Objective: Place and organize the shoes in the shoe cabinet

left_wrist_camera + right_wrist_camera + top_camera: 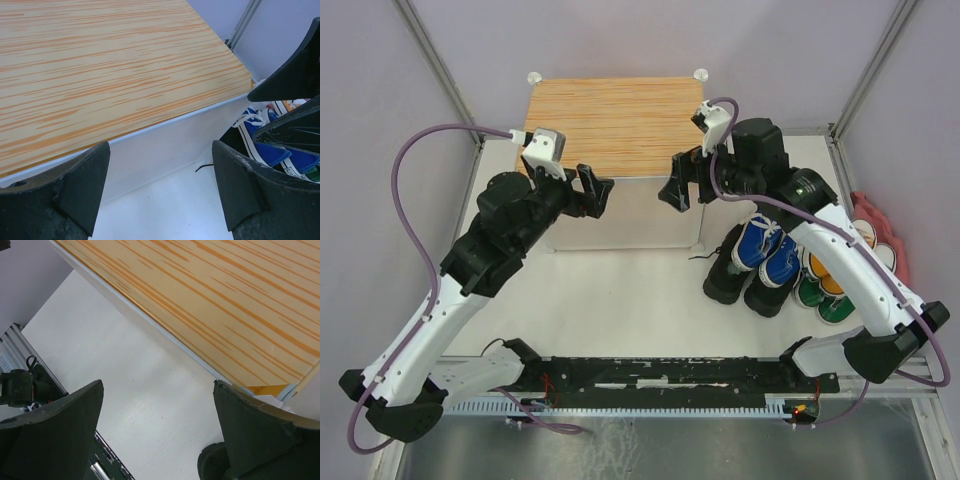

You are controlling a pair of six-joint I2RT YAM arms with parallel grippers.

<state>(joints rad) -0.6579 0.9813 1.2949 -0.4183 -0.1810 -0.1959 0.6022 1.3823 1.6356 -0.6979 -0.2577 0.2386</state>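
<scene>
Shoes point(775, 270) sit bunched on the tabletop point(620, 300), below and outboard of the right tool point(678, 190), under its forearm. They are well apart from the left tool point(595, 192), on its far side.

- Blue sneakers point(767, 248) and black boots point(735, 275) are nearest the right tool. The green pair point(815, 292) and orange pair point(832, 272) are further outboard.
- Handling, my read: the canvas pairs are light with soft uppers and a stiffer rubber sole. Pinch across the heel collar or midfoot, not the toe. Loose laces could snag.
- Boots look taller and firmer, so take one by the shaft.
- The pairs are touching, so there is little finger room. Start with an outer shoe.

Shoe cabinet point(615, 125): its front edge is just beside both tools, slightly ahead of them. The wood-grain top fills a large part of each wrist view.

Both tools are spread wide and carrying nothing. They face each other over the cabinet's front edge.

Hard to see:
- The cabinet interior and shelf are not visible in any view.
- The white front panel point(620, 220) may be a closed door. Can't tell if it's shut or ajar.
- The right arm covers part of the green and orange pairs, so the count is not confirmable.
- Pink thing point(880, 225) sits beyond the shoes at the wall, unidentified.
- The left wrist view catches only a sliver of the blue sneakers past its finger.
</scene>
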